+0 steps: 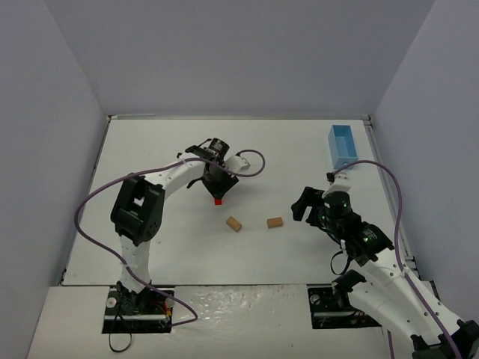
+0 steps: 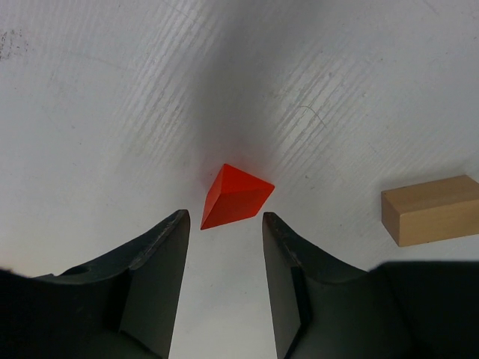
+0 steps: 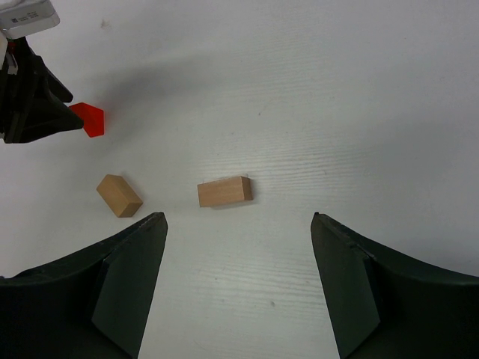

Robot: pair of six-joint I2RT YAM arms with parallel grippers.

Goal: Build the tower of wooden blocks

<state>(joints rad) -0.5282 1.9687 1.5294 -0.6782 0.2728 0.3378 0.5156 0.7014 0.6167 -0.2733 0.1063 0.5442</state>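
The wood blocks lie apart on the white table, none on top of another. A red wedge (image 1: 218,200) (image 2: 236,196) (image 3: 90,120) rests flat just past the tips of my left gripper (image 1: 218,191) (image 2: 224,217), which points down at it, open, with nothing between its fingers. One tan block (image 1: 234,224) (image 2: 432,209) (image 3: 119,195) lies close by on the near side of the wedge. A second tan block (image 1: 275,222) (image 3: 224,191) lies a little to its right. My right gripper (image 1: 303,206) (image 3: 238,217) hovers open to the right of that block and holds nothing.
A light-blue rectangular box (image 1: 343,146) stands at the table's far right edge. Grey walls close in the table on the left, the back and the right. Purple cables loop off both arms.
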